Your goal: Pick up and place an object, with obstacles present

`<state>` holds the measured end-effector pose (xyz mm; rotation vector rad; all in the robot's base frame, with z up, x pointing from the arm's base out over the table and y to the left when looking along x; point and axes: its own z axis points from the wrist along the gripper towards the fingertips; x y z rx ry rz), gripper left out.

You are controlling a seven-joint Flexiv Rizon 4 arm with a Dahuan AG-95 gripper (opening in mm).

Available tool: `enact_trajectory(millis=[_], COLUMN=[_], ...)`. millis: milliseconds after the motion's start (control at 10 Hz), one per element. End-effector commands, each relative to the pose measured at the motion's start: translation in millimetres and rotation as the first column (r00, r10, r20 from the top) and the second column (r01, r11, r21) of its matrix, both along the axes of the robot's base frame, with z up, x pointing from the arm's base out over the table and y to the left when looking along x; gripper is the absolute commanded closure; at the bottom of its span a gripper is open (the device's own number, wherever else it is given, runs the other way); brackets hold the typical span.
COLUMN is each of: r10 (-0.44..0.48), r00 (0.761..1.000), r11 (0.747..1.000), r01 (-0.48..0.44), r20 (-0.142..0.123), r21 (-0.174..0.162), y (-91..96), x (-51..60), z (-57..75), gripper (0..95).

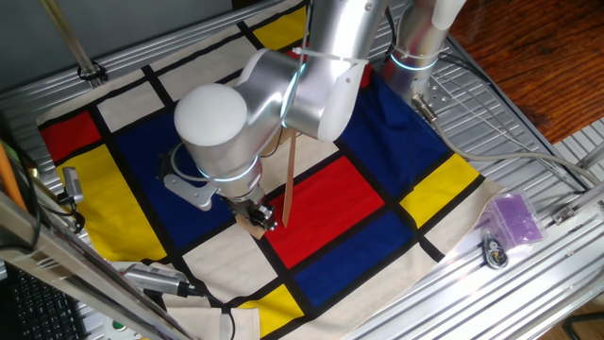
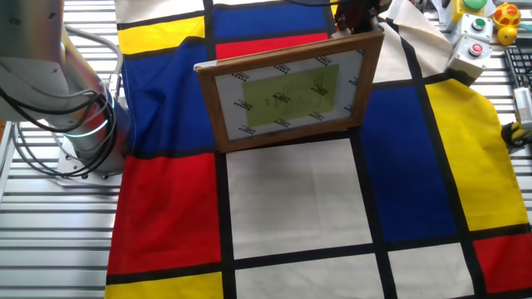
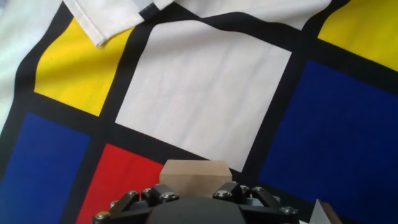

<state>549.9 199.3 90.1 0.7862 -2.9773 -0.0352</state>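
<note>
The small tan block [image 3: 194, 173] sits between the jaws of my gripper [image 3: 194, 185] at the bottom of the hand view; the jaws look shut on it. In one fixed view the gripper [image 1: 258, 217] is low over the checked cloth, at the corner of the red square, with the block [image 1: 252, 227] under it. The framed wood panel [image 2: 289, 93] stands tilted upright on the cloth; it shows edge-on as a thin wooden strip [image 1: 288, 181] right beside the gripper. In the other fixed view the gripper [image 2: 352, 14] is mostly hidden behind the panel's top right corner.
A purple bag [image 1: 514, 219] lies on the metal table at the right. A button box [image 2: 475, 43] and coloured toys [image 2: 505, 15] sit past the cloth's corner. The arm's base [image 2: 83, 141] stands at the cloth's edge.
</note>
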Motion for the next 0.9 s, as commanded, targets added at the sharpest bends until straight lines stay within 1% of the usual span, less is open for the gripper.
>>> enact_trajectory(millis=[100,200,300,400,500,600,700,800,900], r10=[0.005,0.011,0.023,0.026,0.017,0.010,0.005,0.005,0.006], r00=[1.000,0.999,0.997,0.997,0.998,0.998,1.000,1.000,1.000], r11=[1.000,1.000,1.000,1.000,1.000,1.000,1.000,1.000,1.000], r01=[-0.005,-0.010,-0.023,-0.026,-0.017,-0.010,-0.005,-0.004,-0.006], r20=[-0.028,-0.045,-0.070,-0.074,-0.068,-0.055,-0.026,-0.018,-0.009], r21=[0.009,0.010,0.007,-0.002,-0.002,-0.002,0.001,0.002,0.001], y=[-0.3,-0.3,-0.3,-0.3,-0.3,-0.3,-0.3,-0.3,-1.0], x=[-0.7,-0.7,-0.7,-0.7,-0.7,-0.7,-0.7,-0.7,0.4], z=[0.2,0.2,0.2,0.2,0.2,0.2,0.2,0.2,-6.1], gripper=[95.0,95.0,95.0,95.0,95.0,95.0,95.0,95.0,95.0])
